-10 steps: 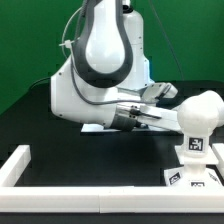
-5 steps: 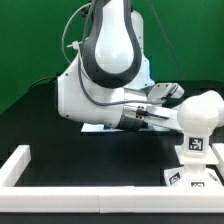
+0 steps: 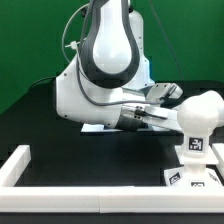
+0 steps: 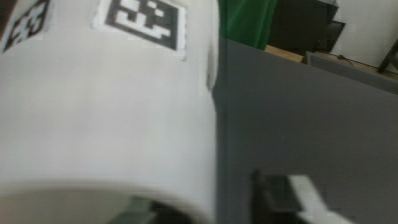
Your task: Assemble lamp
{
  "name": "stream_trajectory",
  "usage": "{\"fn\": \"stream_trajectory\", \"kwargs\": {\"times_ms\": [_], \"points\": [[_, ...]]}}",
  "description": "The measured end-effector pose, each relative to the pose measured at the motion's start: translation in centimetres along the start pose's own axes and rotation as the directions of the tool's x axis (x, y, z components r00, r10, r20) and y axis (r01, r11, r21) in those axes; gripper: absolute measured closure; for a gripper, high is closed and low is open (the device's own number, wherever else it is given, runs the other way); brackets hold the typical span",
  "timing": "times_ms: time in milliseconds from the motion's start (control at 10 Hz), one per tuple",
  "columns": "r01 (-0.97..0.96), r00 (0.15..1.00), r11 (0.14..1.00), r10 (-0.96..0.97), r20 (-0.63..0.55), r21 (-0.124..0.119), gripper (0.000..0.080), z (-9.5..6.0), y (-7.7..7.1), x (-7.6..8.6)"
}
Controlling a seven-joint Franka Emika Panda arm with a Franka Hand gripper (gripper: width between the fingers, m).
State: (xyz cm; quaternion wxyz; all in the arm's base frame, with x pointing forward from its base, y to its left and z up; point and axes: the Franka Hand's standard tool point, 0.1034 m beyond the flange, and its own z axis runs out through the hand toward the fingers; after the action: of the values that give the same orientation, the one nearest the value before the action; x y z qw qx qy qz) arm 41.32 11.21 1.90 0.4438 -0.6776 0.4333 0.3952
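Observation:
In the wrist view the large white shade [image 4: 107,110] with black-and-white tags fills most of the picture, close to the camera. My gripper [image 4: 217,205] stands around its lower edge. One finger [image 4: 290,196] is beside the shade with a thin dark gap, and the other is mostly hidden under it. The jaws are closing. In the exterior view my gripper [image 3: 150,115] reaches towards the exterior view's right, low over the table. The rounded bulb [image 3: 201,109] stands upright on the tagged base block [image 3: 193,163] just in front of it. I can see the shade next to my gripper in that view.
White border rails run along the front [image 3: 100,198] and the exterior view's left [image 3: 17,165] of the black table. The arm's white body [image 3: 100,90] covers the middle of the scene. A green backdrop stands behind.
The arm shifted slightly towards the exterior view's right between one second and half a second ago. It has held still since.

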Motion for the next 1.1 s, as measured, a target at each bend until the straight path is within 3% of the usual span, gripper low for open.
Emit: {"fn": "stream_trajectory", "kwargs": {"times_ms": [300,400,700,900,1100], "points": [[0.002,1.0,1.0,-0.002,0.001,0.001,0.0755,-0.2,-0.1,-0.1],[0.026,1.0,1.0,-0.026,-0.01,-0.002,0.0755,-1.5,-0.7,-0.8],[0.165,0.983,0.986,-0.166,-0.084,-0.018,0.0755,-7.7,-4.7,-5.0],[0.21,0.963,0.977,-0.213,-0.166,-0.032,0.0755,-9.1,-6.6,-5.5],[0.225,0.91,0.972,-0.234,-0.342,-0.066,0.0755,-9.4,-6.4,-5.2]]}}
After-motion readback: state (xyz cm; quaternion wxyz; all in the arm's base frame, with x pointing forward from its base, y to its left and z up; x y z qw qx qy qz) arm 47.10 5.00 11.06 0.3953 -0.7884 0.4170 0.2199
